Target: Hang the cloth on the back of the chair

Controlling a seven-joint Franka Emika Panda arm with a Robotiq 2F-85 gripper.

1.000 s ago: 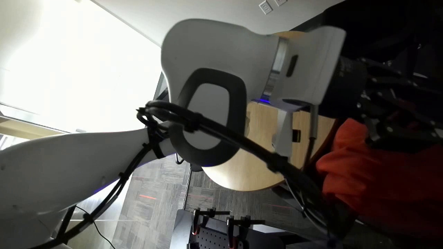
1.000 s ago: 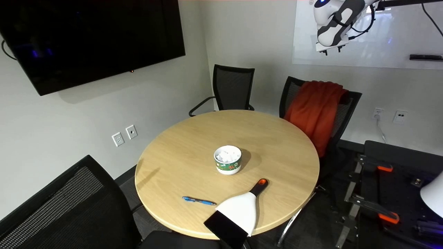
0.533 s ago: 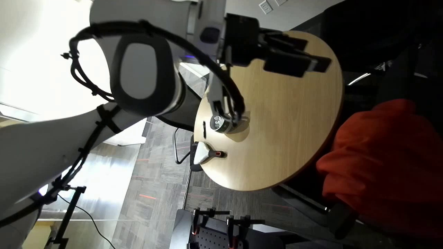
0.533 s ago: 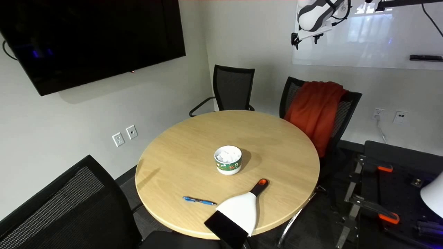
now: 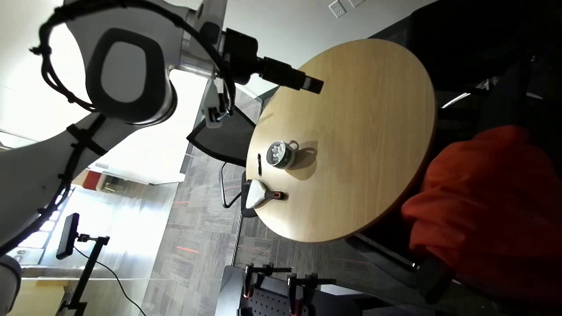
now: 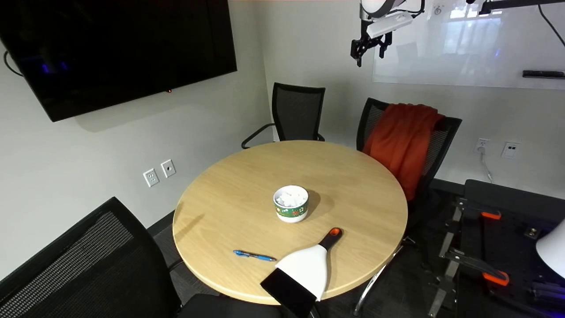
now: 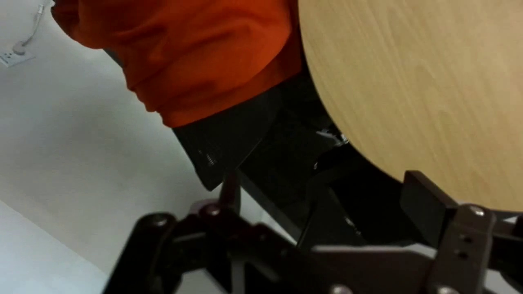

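The red-orange cloth [image 6: 399,143] is draped over the top of a black mesh chair's back [image 6: 442,143] and hangs down its front beside the table. The cloth also shows in an exterior view [image 5: 487,206] and at the top of the wrist view [image 7: 192,57], with the chair back [image 7: 222,147] below it. My gripper [image 6: 370,58] is open and empty, in the air above and away from the cloth. In an exterior view my gripper [image 5: 312,84] appears over the table's edge. In the wrist view its fingers [image 7: 327,198] are wide apart with nothing between them.
A round wooden table [image 6: 229,194] bears a cup of white pieces [image 6: 291,210], a blue pen [image 6: 254,255] and a white scraper [image 6: 306,267]. Other black chairs [image 6: 298,110] stand around it. A dark bench with clamps [image 6: 494,247] is at the right. A screen [image 6: 119,48] hangs on the wall.
My arm and open gripper have drawn back from near the cloth, passing over the table and away from the chair. The cloth has stayed still on the chair back.
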